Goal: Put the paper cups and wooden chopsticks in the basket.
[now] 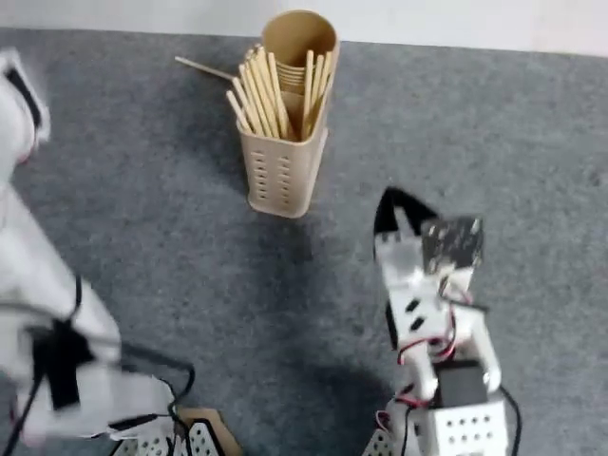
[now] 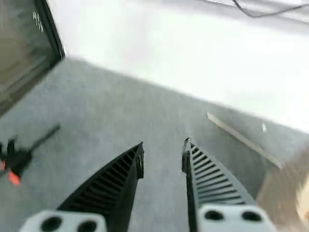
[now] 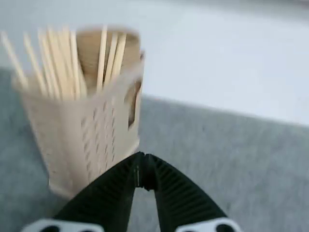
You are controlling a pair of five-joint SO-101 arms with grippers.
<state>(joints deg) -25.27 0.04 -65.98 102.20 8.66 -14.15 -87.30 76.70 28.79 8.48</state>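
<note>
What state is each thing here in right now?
Basket: upright, holding cups and chopsticks.
Paper cups: stacked inside the basket.
Bundled chopsticks: standing in the basket.
Loose chopstick: lying flat on the mat, outside the basket.
Left gripper: open, empty.
Right gripper: shut, empty.

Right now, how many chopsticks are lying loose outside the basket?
1. The chopstick lies on the grey mat beside the basket; the basket could hide others.
</note>
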